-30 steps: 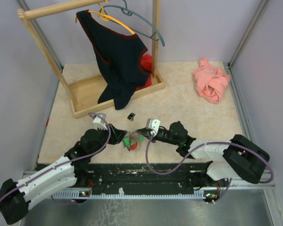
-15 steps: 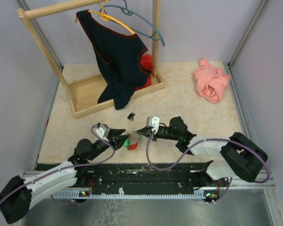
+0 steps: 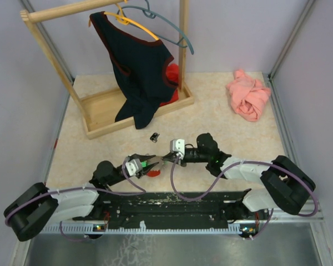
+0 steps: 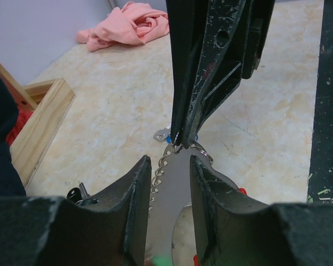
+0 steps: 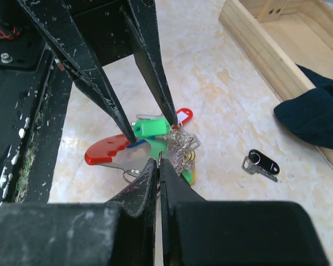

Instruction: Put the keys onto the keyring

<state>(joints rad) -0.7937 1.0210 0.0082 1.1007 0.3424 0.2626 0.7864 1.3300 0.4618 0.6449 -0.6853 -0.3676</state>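
Over the last second the left arm has been dropped low and stretched out flat, so the left gripper (image 4: 170, 162) is now pushed into the keys (image 5: 153, 129) from the near side. The right gripper (image 5: 158, 165) has been drawn slightly back and is met tip to tip. Its fingers are pressed together, and a thin loop of the ring (image 5: 181, 145) is judged to be pinched between them. The left fingers (image 4: 134, 205) are seen apart with the bunch lying in the gap; whether it is clamped cannot be told. The keys have hardly been shifted: they are found hanging from the right gripper, directly between the two grippers. It is judged that the ring is being steadied from both sides for threading; no key is seen being fed on yet. A black key (image 5: 261, 163) is left loose beyond the right gripper, well apart from the bunch. The worktop is pale, mottled and smooth. Farther beyond the grippers a wooden rack (image 3: 102, 113) with a dark garment (image 3: 141, 72) is set, a pink cloth (image 3: 248, 95) is heaped to the far right, and plain walls (image 3: 22, 83) close the space in
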